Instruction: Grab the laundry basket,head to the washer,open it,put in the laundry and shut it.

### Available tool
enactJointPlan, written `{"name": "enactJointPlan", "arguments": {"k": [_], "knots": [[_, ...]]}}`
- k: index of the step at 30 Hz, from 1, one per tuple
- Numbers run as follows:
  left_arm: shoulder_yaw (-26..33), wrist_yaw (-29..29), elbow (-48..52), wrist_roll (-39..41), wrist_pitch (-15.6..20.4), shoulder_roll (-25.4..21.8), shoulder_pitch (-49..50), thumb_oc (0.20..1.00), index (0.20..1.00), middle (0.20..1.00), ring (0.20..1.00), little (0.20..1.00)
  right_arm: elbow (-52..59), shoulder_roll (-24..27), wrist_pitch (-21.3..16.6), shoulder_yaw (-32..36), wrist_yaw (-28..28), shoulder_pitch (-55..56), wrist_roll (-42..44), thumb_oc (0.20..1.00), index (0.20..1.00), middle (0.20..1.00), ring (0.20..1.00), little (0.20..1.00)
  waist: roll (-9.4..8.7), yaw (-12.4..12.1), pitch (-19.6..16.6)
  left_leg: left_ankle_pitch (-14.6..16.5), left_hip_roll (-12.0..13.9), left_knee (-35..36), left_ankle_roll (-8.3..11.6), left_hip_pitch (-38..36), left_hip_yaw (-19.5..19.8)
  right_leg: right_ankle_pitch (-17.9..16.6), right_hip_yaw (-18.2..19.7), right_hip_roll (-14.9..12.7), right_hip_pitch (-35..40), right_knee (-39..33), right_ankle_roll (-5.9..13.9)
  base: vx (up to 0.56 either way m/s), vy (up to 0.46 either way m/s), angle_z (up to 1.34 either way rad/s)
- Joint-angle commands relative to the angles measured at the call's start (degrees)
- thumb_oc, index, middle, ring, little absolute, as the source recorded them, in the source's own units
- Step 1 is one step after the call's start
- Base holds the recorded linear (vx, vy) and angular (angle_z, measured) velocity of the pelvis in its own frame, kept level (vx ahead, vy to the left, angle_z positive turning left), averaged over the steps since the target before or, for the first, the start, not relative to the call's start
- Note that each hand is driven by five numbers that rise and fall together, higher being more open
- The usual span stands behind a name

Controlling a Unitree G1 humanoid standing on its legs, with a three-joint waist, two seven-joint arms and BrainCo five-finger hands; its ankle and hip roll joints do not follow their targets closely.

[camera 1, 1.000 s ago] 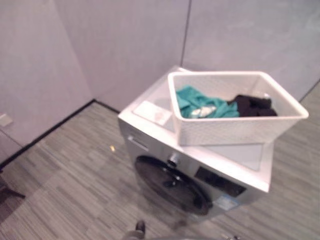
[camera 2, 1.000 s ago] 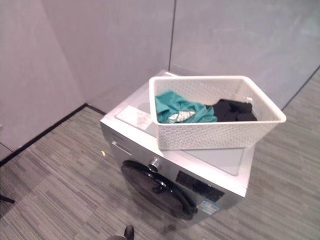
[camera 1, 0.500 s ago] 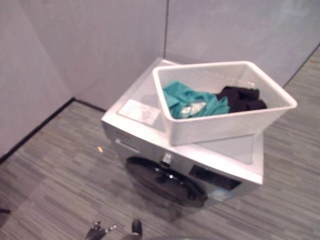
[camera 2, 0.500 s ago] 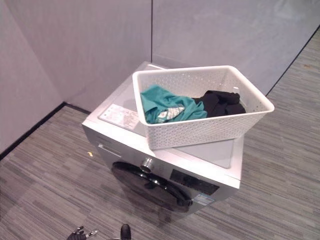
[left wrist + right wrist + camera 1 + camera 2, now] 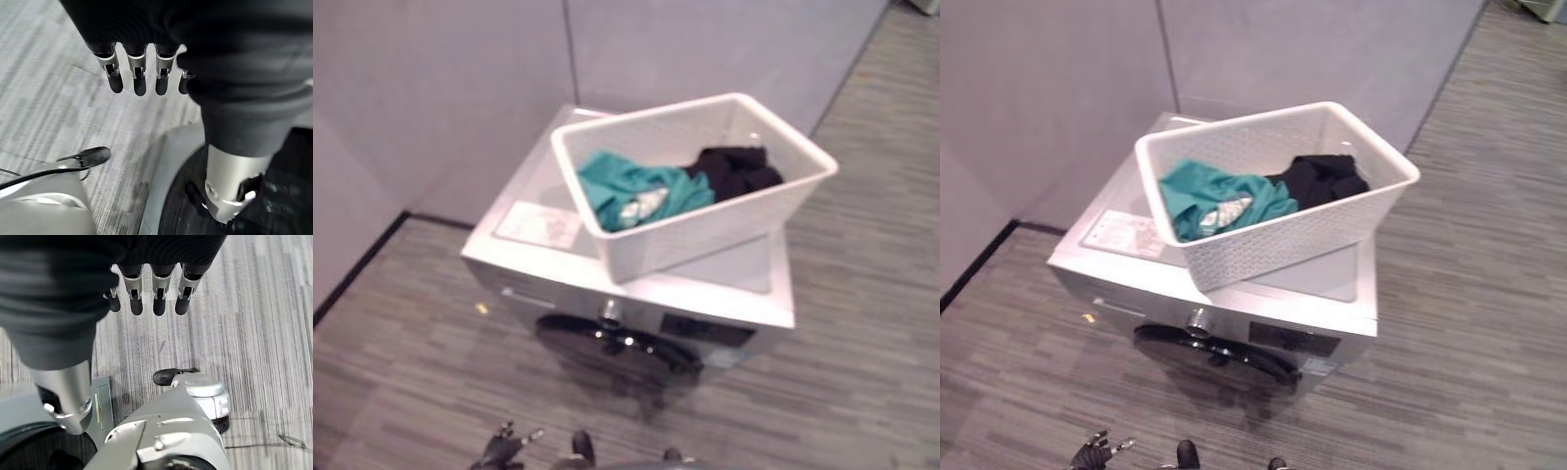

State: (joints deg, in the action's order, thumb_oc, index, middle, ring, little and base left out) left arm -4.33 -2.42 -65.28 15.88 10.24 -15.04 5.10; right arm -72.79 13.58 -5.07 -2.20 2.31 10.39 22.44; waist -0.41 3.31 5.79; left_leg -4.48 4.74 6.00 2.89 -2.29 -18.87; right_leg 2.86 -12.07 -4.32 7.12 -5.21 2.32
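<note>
A white perforated laundry basket (image 5: 705, 227) stands askew on top of the silver front-loading washer (image 5: 729, 272). Inside it a teal garment (image 5: 631, 191) lies beside a black one (image 5: 734, 168). The washer's round dark door (image 5: 612, 343) is closed, with a knob and a dark panel above it. My left hand (image 5: 506, 448) hangs low at the lower edge of the eye views, well short of the washer. In its wrist view the fingers (image 5: 139, 81) are straight over the floor, holding nothing. My right hand (image 5: 159, 302) also hangs with straight fingers over the carpet, empty.
Grey wall panels meet in a corner behind the washer. Striped grey carpet runs all round, with wide room to the right (image 5: 1489, 245). A white label (image 5: 538, 223) lies on the washer's top. A small yellowish scrap (image 5: 481, 307) is on the floor at the washer's left.
The camera has swung, so washer and basket sit further left in the picture; they themselves have not moved. My left hand's fingertips have come into the lower edge.
</note>
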Motion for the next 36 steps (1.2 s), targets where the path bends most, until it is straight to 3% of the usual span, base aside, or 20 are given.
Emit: {"name": "enactJointPlan", "arguments": {"k": [1,16,24,36], "knots": [[-0.09,-0.57,-1.16,0.16,1.64,-1.4,-2.46,1.0,1.0,1.0,1.0,1.0,-1.31,0.88,-0.1,-0.7,0.1,-0.18,-1.34,1.0,1.0,1.0,1.0,1.0,0.76,-0.64,-0.52,4.92,4.59,-1.01,2.17,-4.2,1.03,-1.75,0.13,-5.69,-1.56,0.21,5.49,0.01,0.01,-0.38],[-1.62,0.25,-1.58,-1.33,1.35,-1.58,-3.33,1.0,1.0,1.0,1.0,1.0,-0.14,0.85,0.18,-1.57,1.02,-0.13,-1.03,1.0,1.0,1.0,1.0,1.0,1.57,0.44,-2.0,4.91,4.97,-1.0,2.57,-4.94,0.36,-1.4,0.78,-5.6,-1.38,0.21,5.5,-0.01,-0.015,-0.06],[-2.16,-0.17,-2.8,-1.23,1.17,-1.38,-4.2,1.0,1.0,1.0,1.0,1.0,0.44,0.37,-0.07,-2.09,0.48,0.18,-0.36,1.0,1.0,1.0,1.0,1.0,1.8,0.54,-1.78,3.92,5.6,-1.0,3.06,-3.81,2.28,-0.59,0.04,-4.83,-1.14,0.21,4.69,-0.04,-0.042,0.03],[-2.89,-0.8,-2.67,0.09,0.8,-1.24,-4.93,1.0,1.0,1.0,1.0,1.0,3.4,1.32,-0.99,-4.82,-0.42,-1.15,0.07,1.0,1.0,1.0,1.0,1.0,3.2,-0.48,0.52,-2.22,9.54,-1.0,5.52,1.37,6.73,2.91,-1.14,0.37,-1.73,0.21,1.39,-0.12,-0.128,0.18]]}}
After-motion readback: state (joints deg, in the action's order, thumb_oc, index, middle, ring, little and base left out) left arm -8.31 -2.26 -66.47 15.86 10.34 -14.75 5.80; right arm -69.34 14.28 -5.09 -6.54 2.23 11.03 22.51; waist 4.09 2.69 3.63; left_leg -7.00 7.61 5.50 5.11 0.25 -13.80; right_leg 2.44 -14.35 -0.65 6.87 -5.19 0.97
